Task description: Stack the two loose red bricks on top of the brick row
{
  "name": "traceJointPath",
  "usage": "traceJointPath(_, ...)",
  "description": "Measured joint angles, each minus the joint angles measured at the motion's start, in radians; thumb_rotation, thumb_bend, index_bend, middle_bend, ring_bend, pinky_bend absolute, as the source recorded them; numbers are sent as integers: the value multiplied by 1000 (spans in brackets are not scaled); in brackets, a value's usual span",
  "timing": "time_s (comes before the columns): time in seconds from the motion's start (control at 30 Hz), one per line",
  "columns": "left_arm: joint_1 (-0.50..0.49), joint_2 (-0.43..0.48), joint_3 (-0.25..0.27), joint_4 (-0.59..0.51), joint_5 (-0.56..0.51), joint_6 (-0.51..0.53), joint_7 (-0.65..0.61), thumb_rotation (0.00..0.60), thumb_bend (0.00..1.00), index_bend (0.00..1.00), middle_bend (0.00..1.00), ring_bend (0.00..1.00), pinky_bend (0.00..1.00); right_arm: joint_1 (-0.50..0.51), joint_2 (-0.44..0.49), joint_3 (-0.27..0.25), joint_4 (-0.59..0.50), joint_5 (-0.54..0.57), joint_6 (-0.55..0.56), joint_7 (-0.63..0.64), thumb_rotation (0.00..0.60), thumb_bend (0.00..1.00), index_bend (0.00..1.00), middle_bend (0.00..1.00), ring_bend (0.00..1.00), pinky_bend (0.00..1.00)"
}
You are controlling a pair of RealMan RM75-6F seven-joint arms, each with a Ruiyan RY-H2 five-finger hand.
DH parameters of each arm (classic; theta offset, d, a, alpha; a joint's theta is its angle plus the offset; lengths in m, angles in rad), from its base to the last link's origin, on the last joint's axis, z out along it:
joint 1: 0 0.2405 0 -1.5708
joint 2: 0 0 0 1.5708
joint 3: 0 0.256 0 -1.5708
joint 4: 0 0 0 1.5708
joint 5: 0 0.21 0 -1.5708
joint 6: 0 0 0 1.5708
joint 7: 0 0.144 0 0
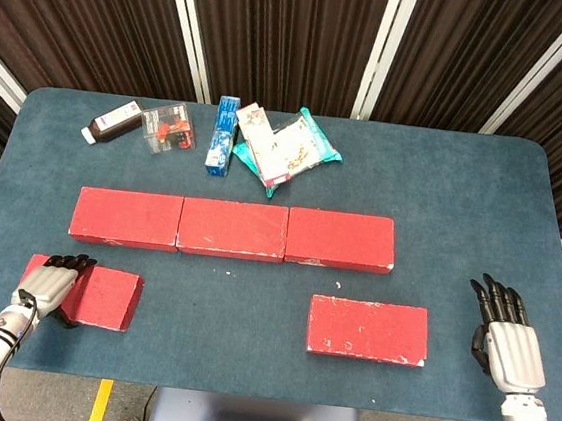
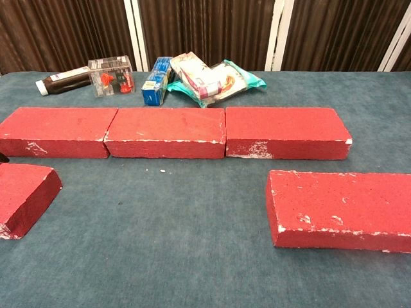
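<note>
Two loose bricks lie on the tabletop [image 1: 484,192] in front of the brick row [image 1: 233,229]: the left loose brick [image 1: 101,296] just ahead of the row's left end, the right loose brick [image 1: 368,329] just ahead of its right end. Neither is stacked yet.

The left robot hand [image 1: 47,284] rests over the outer end of the left loose brick with its fingers across its top; I cannot tell whether it has a firm grip on the brick, or any grip. If held so near one end, the brick could likely tip or slip as it lifts, and swing into the row, knocking it out of line.

The right robot hand [image 1: 507,335] hovers well to the right of the other brick, fingers spread, holding nothing.
</note>
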Motion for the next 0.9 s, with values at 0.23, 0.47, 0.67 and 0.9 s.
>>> traceJointPath(0.23,-5,-3,8,1,-12,15,13,600,7,0,1,0,0,-12,9,0,-2,-18,35,25,600,905,112,42,0,0)
traceJointPath(0.47,-19,1,17,-9,-44,28,48,600,206,0,20,0,0,-16,17,2,-6,-14,34,34,600,904,113,42,0,0)
traceJointPath(0.67,-33,0,24,-12,-79,32,67,600,207,0,19,0,0,-15,20,2,-9,-12,31,32,600,904,113,42,0,0)
traceJointPath(0.9,-42,-4,33,-6,-98,30,77,600,236,0,74,0,0,-15,18,1,-9,-13,30,29,600,905,113,42,0,0)
